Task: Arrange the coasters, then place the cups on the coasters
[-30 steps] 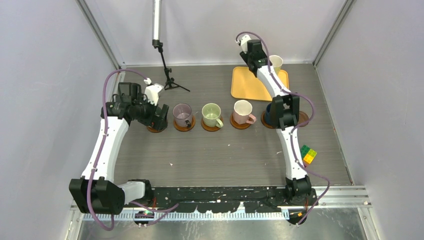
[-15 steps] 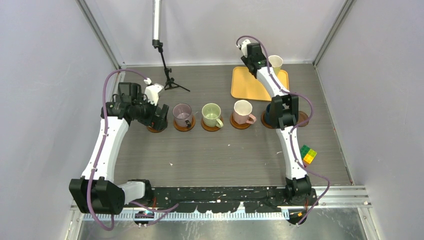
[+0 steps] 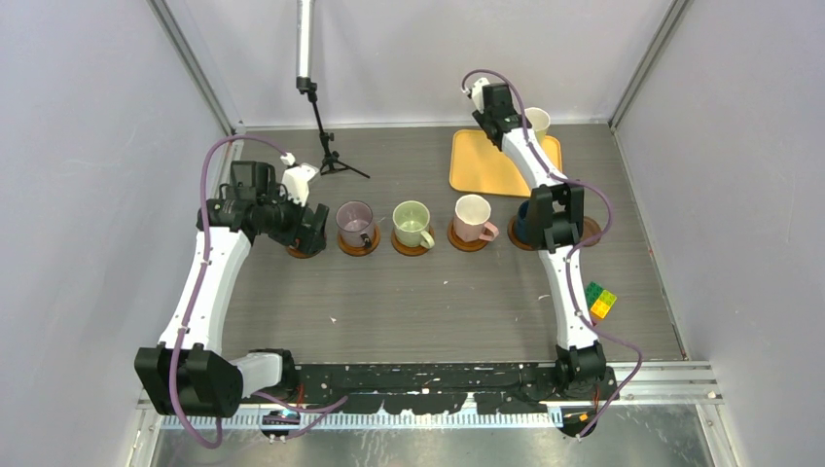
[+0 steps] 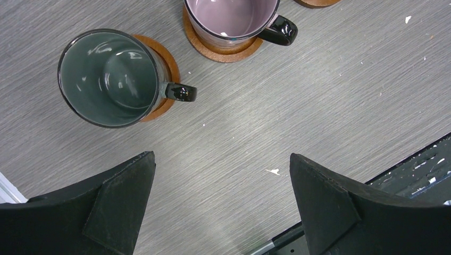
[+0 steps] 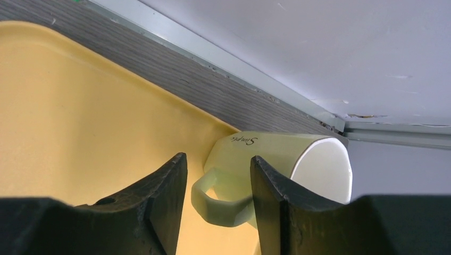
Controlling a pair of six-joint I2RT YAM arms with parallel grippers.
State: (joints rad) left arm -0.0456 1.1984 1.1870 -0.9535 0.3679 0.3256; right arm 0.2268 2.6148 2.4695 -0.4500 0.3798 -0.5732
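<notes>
Right end effector (image 5: 217, 164) sits at the far right corner of the yellow-orange tray (image 5: 80, 106), its two fingers apart on either side of the handle of the pale yellow cup (image 5: 276, 154). We see a strip of tray between one finger and the handle, so the handle is not clamped. Left end effector (image 4: 223, 207) hangs spread wide over the bare desk (image 4: 298, 95), well to the left of the tray and holding nothing. Just beyond it the dark green cup (image 4: 109, 77) stands on a coaster (image 4: 167, 69), with the mauve cup (image 4: 231, 13) on the next coaster (image 4: 213, 50). Nearer us than the tray, the row goes on towards it with the light green cup (image 3: 412, 223), the pink cup (image 3: 473, 216) and the navy cup (image 3: 523, 222), which the right arm half hides. We make out one more coaster (image 3: 590, 232) past the navy cup, with no cup on it.
</notes>
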